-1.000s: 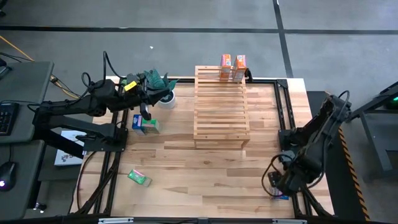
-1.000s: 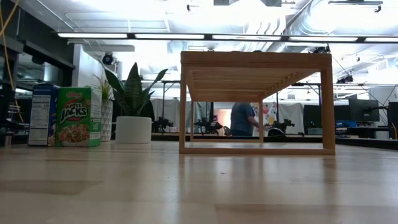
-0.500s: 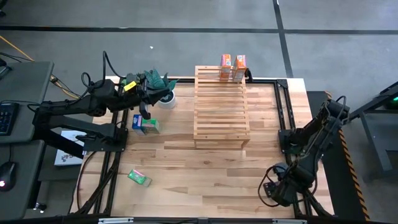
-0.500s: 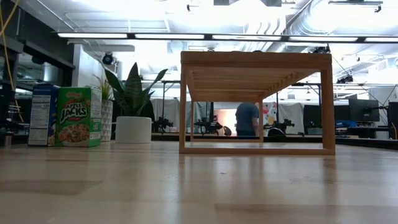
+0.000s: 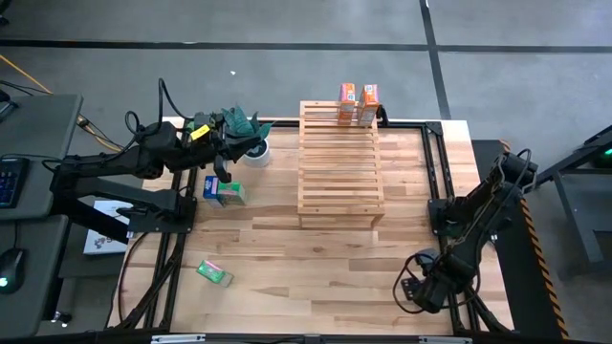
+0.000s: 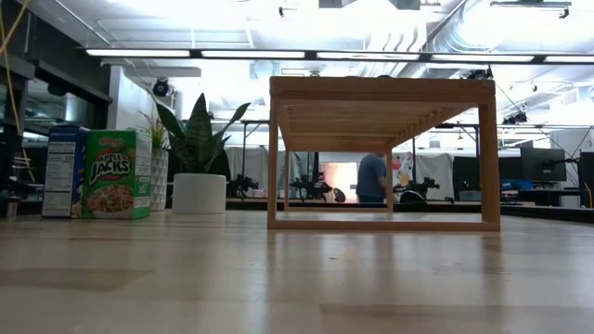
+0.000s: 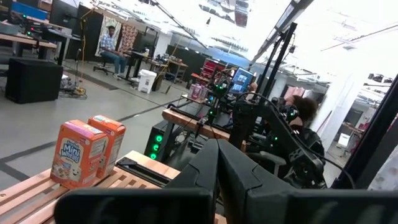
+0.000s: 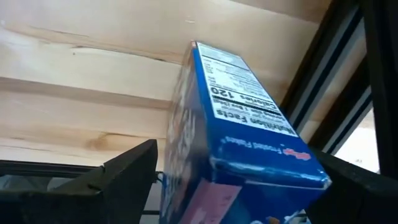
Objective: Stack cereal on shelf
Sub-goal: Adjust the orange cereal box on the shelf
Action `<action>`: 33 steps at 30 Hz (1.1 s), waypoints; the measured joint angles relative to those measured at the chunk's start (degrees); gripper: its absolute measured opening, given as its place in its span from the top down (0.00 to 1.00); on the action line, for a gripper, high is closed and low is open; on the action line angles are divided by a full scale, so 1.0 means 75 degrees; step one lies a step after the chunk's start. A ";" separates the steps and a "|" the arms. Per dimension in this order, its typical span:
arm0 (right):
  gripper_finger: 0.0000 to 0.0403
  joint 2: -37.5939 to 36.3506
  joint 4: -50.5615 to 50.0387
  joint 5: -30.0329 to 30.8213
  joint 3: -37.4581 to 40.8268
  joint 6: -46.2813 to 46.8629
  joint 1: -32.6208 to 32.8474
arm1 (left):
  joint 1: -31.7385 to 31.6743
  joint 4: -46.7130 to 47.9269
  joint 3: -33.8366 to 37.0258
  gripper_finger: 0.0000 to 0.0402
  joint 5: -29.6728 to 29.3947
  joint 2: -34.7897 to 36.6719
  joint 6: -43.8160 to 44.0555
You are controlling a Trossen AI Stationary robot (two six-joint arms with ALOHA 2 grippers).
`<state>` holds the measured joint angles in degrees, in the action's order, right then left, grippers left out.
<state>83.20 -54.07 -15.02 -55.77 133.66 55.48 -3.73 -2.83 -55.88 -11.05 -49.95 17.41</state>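
Right arm: folded low over the near right corner of the light wooden worktop (image 5: 316, 258), elbow raised by the right frame rail, wrist pitched down toward the boards. Right tool (image 5: 413, 291) sits at the worktop's near right edge, fingers (image 8: 124, 171) spread wide. In the right wrist view a small blue rectangular cardboard cereal box (image 8: 239, 137) stands between the two dark fingers, nutrition panel facing the camera; contact with either finger cannot be told. In the high view this box is hidden under the arm.

Left arm: stretched out level from its base at the left side, reaching over the far left part of the worktop. Left tool (image 5: 222, 170) hangs above a blue and green cereal pair (image 5: 223, 191), fingers pressed together with nothing between them.

Light wooden slatted shelf (image 5: 339, 162): stands at the far centre of the worktop, long side running away from the near edge. Two small orange cereal boxes (image 5: 357, 103) stand upright side by side on its far end, a narrow gap between them; same two show in the left wrist view (image 7: 87, 152).

One green cereal box (image 5: 214, 273) lies flat near the near left corner, well apart from the shelf. A white-potted green plant (image 5: 251, 143) sits beside the left tool, far left.
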 joint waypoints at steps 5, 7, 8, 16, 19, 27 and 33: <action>0.28 0.0000 -0.0005 -0.0001 0.0004 -0.0011 0.0003 | 0.0000 0.0003 0.0000 1.00 0.0000 0.0000 0.0000; 0.34 0.0000 0.0000 -0.0003 0.0004 -0.0026 0.0000 | 0.0000 0.0003 0.0000 1.00 0.0000 0.0000 0.0000; 0.37 0.0000 0.0020 -0.0004 0.0004 -0.0031 0.0000 | 0.0000 0.0003 0.0000 1.00 0.0000 0.0000 0.0000; 0.57 -0.0246 -0.0066 0.0083 -0.0695 -0.0928 0.0000 | 0.0000 0.0003 0.0000 1.00 -0.0003 0.0000 -0.0057; 0.60 -0.0691 0.0110 0.0776 -0.1302 -0.1838 -0.0056 | 0.0000 0.0003 0.0000 1.00 -0.0003 0.0000 -0.0185; 0.60 -0.1789 0.0719 0.4695 -0.3577 -0.6234 -0.1798 | 0.0000 0.0003 0.0000 1.00 -0.0003 0.0000 -0.0154; 0.60 -0.1161 -0.1118 0.3907 -0.6353 -1.0179 -0.4459 | 0.0000 0.0000 0.0000 1.00 -0.0003 0.0000 -0.0149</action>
<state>74.49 -62.45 14.28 -103.42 57.32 22.04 -3.73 -2.83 -55.88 -11.07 -49.95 16.29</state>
